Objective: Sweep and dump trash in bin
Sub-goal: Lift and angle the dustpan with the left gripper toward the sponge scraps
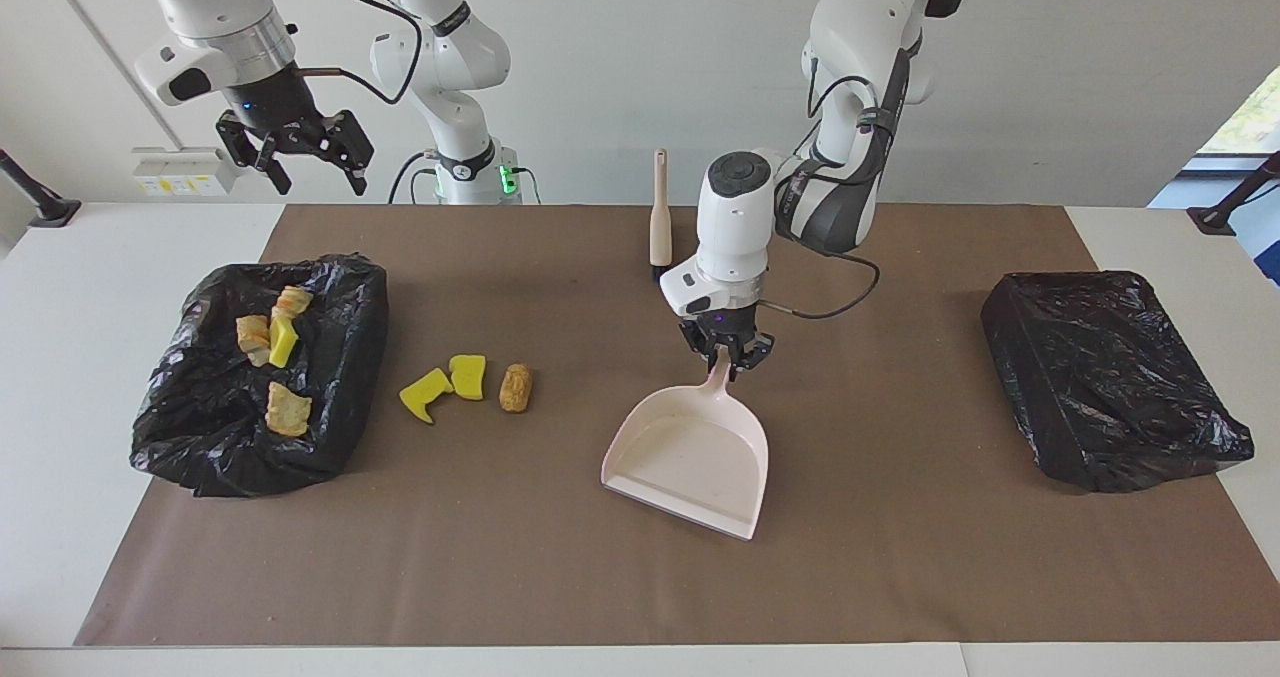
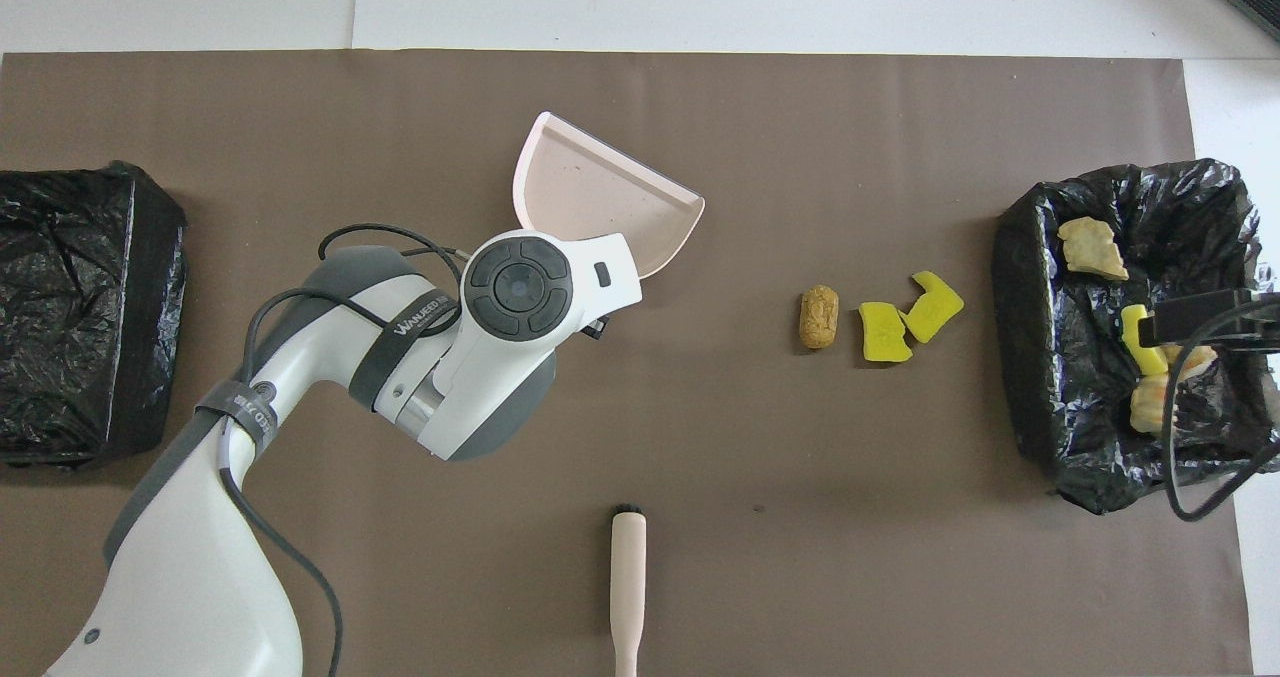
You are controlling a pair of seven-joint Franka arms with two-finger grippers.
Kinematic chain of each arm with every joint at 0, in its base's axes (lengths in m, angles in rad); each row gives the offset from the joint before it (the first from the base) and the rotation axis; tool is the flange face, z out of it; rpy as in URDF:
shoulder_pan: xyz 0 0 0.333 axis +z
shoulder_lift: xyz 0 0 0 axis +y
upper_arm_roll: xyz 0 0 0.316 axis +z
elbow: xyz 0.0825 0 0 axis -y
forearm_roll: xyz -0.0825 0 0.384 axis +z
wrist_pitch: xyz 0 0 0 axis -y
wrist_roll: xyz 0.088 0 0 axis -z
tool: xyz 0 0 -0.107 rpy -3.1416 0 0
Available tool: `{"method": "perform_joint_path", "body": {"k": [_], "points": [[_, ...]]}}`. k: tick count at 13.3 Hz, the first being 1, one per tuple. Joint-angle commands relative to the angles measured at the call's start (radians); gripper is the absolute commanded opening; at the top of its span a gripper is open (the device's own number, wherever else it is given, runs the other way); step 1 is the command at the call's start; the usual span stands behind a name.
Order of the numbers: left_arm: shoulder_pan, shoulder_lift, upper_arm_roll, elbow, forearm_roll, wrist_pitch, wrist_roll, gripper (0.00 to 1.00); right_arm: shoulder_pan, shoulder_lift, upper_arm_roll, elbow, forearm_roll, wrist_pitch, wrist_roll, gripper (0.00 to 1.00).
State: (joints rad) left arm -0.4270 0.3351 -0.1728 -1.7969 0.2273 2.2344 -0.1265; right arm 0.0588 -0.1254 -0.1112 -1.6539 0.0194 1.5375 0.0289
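1. Facing view: the left gripper (image 1: 722,355) is clamped on the handle of the pink dustpan (image 1: 690,457), whose pan tilts over the brown mat (image 1: 900,557).
2. Taking the dustpan as landmark: three pieces of trash (image 1: 465,382), two yellow and one tan lump, lie on the mat beside it toward the right arm's end; four more sit in the open black-lined bin (image 1: 200,437), past those three from the dustpan.
3. The right gripper (image 1: 300,152) hangs high, fingers apart and holding nothing, toward the right arm's end from the dustpan.
4. The beige-handled brush (image 1: 660,212) lies nearer to the robots than the dustpan.
5. A closed black bag (image 1: 1110,377) sits toward the left arm's end.
6. Overhead view: the left arm covers the dustpan (image 2: 600,192) handle; nothing lies between the pan and the loose trash (image 2: 880,317).
7. The mat covers a white surface (image 2: 700,2).
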Motion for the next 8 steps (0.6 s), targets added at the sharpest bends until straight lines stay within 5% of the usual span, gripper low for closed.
{"method": "perform_joint_path", "body": {"k": [1,8], "points": [[0.039,-0.016,-0.007,-0.006,0.007,-0.041,0.147,0.00,-0.039,0.000,0.037,-0.004,0.002,-0.008,-0.049,1.00],[0.152,-0.021,-0.008,-0.022,-0.011,-0.125,0.667,0.00,-0.024,-0.003,0.042,-0.007,-0.042,-0.007,-0.101,1.00]]}}
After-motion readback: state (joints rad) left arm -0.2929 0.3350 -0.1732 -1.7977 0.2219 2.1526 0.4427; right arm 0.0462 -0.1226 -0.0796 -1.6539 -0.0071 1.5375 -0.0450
